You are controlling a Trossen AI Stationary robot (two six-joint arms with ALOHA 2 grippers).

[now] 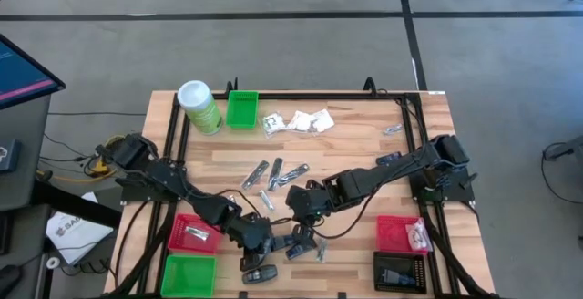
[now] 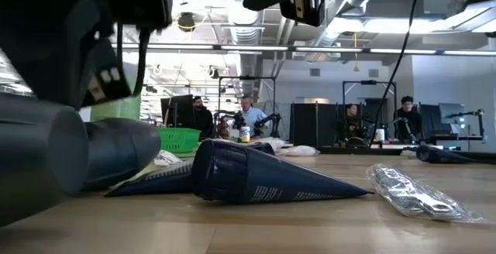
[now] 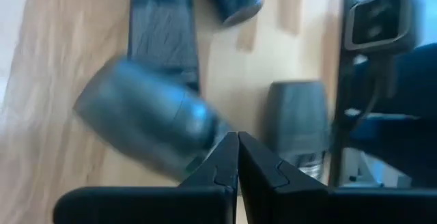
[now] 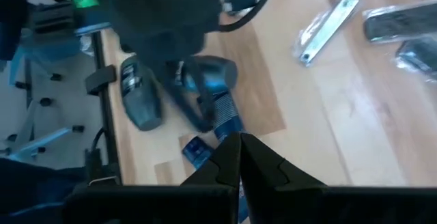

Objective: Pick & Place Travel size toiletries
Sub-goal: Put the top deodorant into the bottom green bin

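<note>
- Toiletries lie mostly loose on the table: white sachets at the far edge, silvery packets mid-table, dark pieces near me.
- Few sit in the 2 red bins.
- My left gripper and right gripper hover clenched, empty.

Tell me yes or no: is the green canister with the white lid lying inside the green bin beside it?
No, the green canister stands on the table, just outside the green bin.
</note>
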